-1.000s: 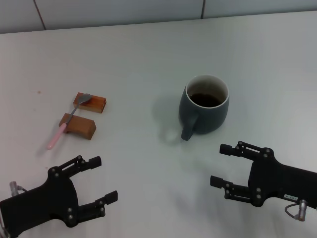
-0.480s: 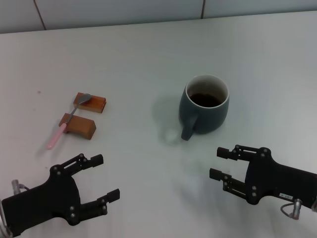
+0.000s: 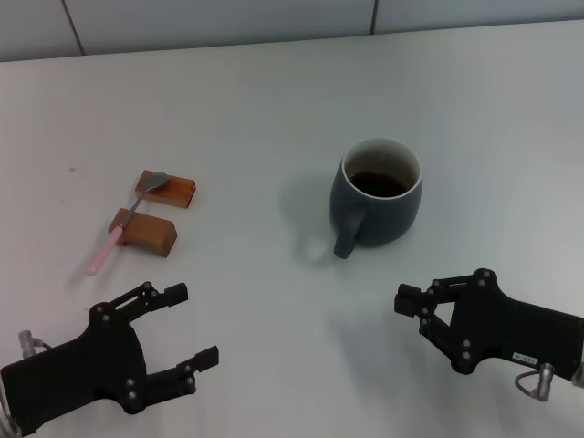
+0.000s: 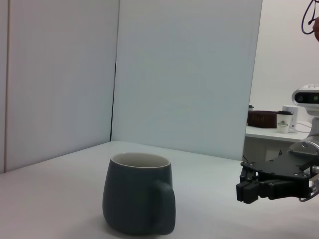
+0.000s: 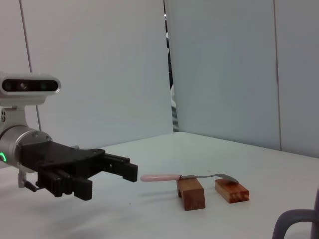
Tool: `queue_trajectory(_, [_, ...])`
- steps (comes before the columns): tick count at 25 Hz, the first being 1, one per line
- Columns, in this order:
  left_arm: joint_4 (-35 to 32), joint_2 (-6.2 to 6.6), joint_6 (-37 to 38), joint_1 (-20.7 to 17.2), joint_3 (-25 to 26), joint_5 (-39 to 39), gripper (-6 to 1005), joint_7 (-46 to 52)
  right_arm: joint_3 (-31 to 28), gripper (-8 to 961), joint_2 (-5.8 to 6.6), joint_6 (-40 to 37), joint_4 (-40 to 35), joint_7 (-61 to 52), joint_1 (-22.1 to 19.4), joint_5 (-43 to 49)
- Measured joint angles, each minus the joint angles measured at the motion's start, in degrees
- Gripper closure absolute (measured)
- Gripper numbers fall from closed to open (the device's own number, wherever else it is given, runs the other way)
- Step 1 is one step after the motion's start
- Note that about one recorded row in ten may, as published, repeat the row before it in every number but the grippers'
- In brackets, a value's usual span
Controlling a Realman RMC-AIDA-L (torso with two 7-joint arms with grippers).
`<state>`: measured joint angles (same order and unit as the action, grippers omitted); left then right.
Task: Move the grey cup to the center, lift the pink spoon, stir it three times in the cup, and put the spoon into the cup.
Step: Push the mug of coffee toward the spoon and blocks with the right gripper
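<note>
The grey cup [image 3: 376, 196] stands right of the table's middle with dark liquid inside, its handle toward me. It also shows in the left wrist view [image 4: 137, 199]. The pink spoon [image 3: 126, 222] lies at the left across two wooden blocks, bowl on the far block, and shows in the right wrist view [image 5: 172, 177]. My right gripper [image 3: 412, 310] hovers low, near the cup's handle side and apart from it, fingers drawn together and empty; the left wrist view shows it too [image 4: 242, 185]. My left gripper [image 3: 193, 326] is open and empty, on my side of the spoon.
Two small brown wooden blocks [image 3: 166, 189] [image 3: 144, 231] hold the spoon off the white table [image 3: 274, 109]. A pale wall seam runs along the table's far edge. A desk with small items shows far off in the left wrist view [image 4: 279, 124].
The right gripper's fingers have closed together from a wide-open stance, and it has sunk and shifted slightly to the left. The left gripper, cup and spoon have stayed put.
</note>
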<state>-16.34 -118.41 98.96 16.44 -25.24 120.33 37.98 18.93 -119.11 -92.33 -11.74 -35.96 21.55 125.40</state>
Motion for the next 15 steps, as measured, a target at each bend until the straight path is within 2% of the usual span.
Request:
queue_trajectory(5, [0.0, 0.02, 0.2, 0.0, 0.1, 0.0, 173, 0.0, -3.1, 882, -0.1, 0.0, 1.9, 5.4, -0.7, -3.3])
queue_trajectory(7, [0.0, 0.02, 0.4, 0.0, 0.1, -0.1, 173, 0.0, -7.7, 921, -0.1, -0.3, 6.3, 15.2, -1.9, -9.9])
queue_trajectory(10, [0.0, 0.02, 0.5, 0.0, 0.1, -0.1, 173, 0.0, -10.8, 941, -0.28, 0.2, 9.1, 21.5, -2.3, -15.2])
queue_trajectory(12, [0.0, 0.02, 0.5, 0.0, 0.1, -0.1, 174, 0.0, -15.1, 955, -0.39, 3.9, 13.1, 29.9, -1.5, -22.0])
queue_trajectory(15, [0.0, 0.01, 0.6, 0.0, 0.2, -0.1, 174, -0.1, -16.9, 955, -0.37, 7.4, 14.2, 32.1, 0.2, -24.4])
